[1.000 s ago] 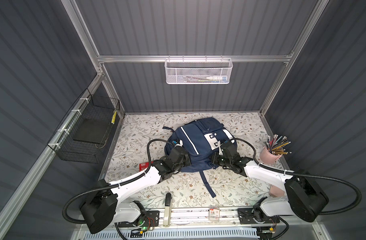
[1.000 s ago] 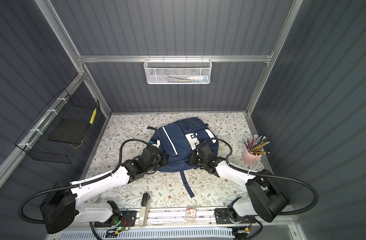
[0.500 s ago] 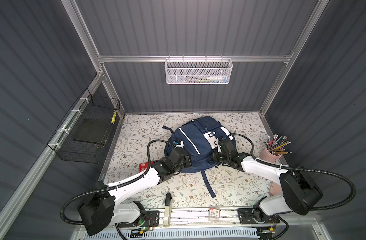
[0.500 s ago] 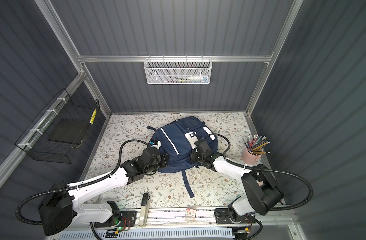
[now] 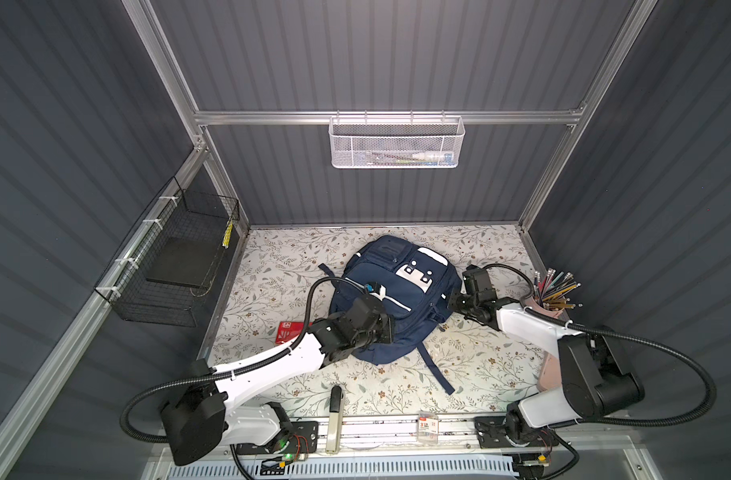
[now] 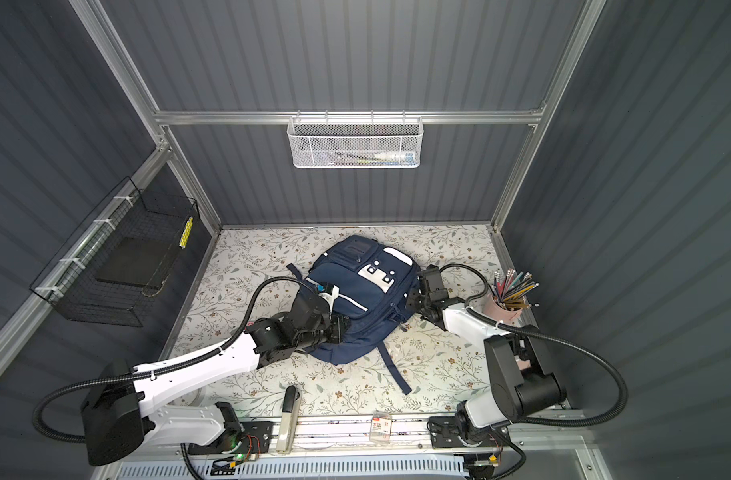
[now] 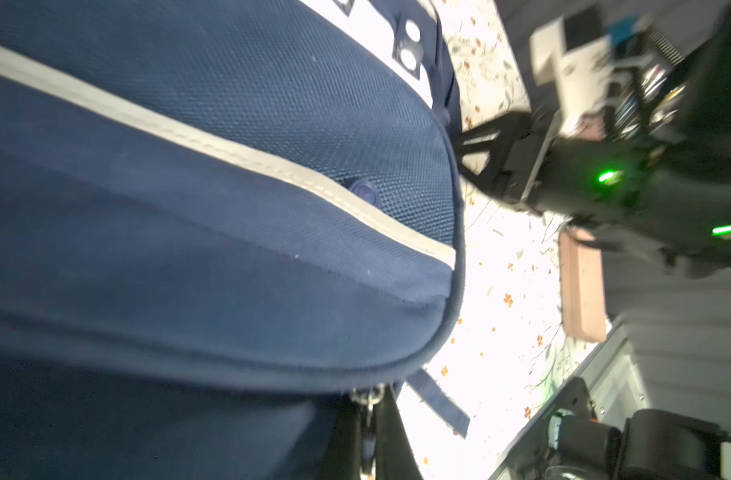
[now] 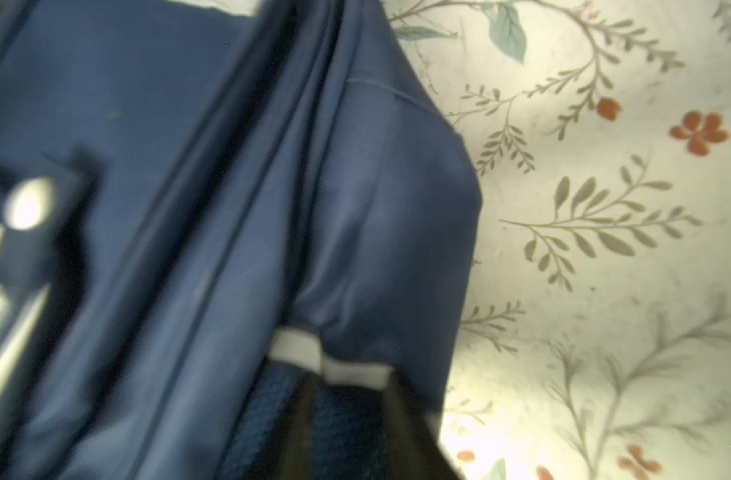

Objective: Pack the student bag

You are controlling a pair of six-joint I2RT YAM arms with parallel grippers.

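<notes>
Top views show us the student bag lying flat near the middle of the floral table, white patch up, with one strap trailing toward the near edge. We see the left arm stretched low from its near base, its wrist bent onto the bag's near-left edge. In the left wrist view the left gripper is clenched on the zip pull. The right arm is folded at the elbow, and its forearm reaches in to the bag's right side. The right gripper has a finger on either side of the white-trimmed mesh pocket, and it is opening. Just behind that forearm stands a pink cup bristling with pencils. A white mesh basket on the back rail holds pens and a tube lying flat. A black wire basket on the left wall holds a dark flat slab. A red box lies beside the left arm.
</notes>
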